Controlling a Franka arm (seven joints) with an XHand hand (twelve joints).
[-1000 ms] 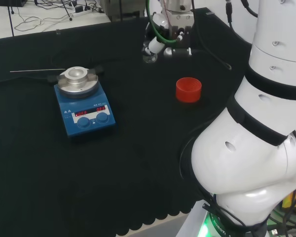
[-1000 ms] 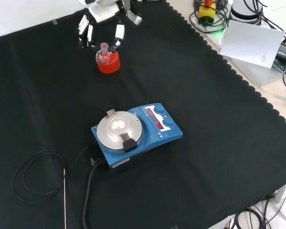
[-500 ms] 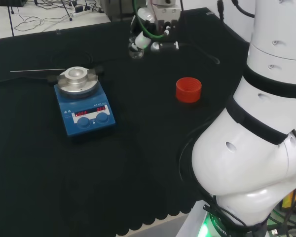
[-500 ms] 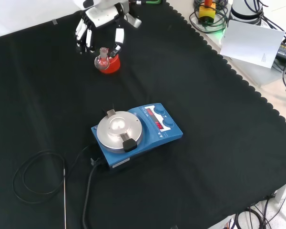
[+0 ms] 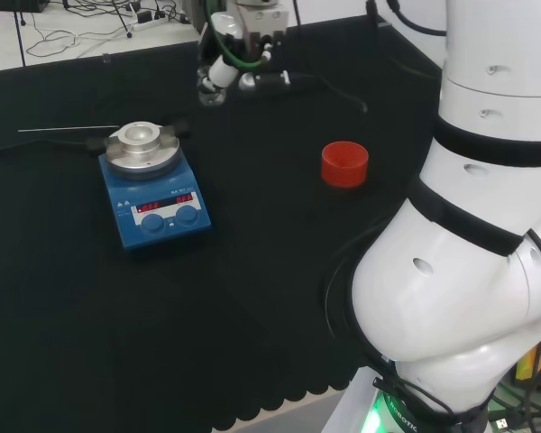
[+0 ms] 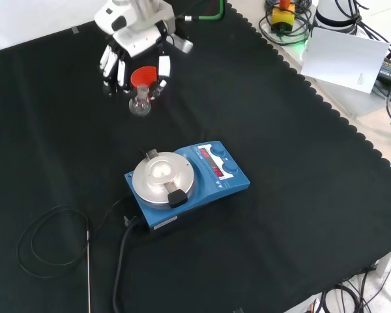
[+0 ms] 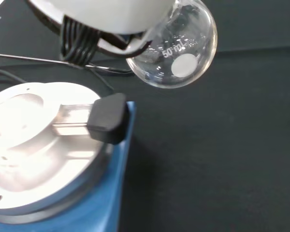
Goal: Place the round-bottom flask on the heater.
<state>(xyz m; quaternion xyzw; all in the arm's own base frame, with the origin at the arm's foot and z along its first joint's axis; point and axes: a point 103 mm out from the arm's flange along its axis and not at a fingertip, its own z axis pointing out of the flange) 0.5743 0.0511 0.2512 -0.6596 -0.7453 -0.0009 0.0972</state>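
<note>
Here the black and white robot hand [image 6: 135,55] hangs above the black-cloth desk [image 6: 300,195] with its fingers [image 6: 163,67] curled down around the neck of a small clear glass round-bottom flask [image 6: 141,103], gripping it. In the front view the flask's bulb hangs below the fingertips, clear of the cloth, in front of a red ribbed ring stand [image 6: 141,75] that sits partly behind the fingers. In the head view the robot hand [image 5: 225,56] holds the flask [image 5: 211,91] up and to the right of the heater, and the red stand [image 5: 344,163] sits alone on the cloth well apart to the right. In the wrist view the flask's round bulb [image 7: 176,50] hangs close to the camera, off to one side of the plate's edge. The blue heater with a round silver top plate [image 6: 176,184] stands near the middle of the cloth in the front view, nearer the camera than the flask. A black cable [image 6: 49,235] and a thin metal rod [image 6: 88,267] lie beside it.
</note>
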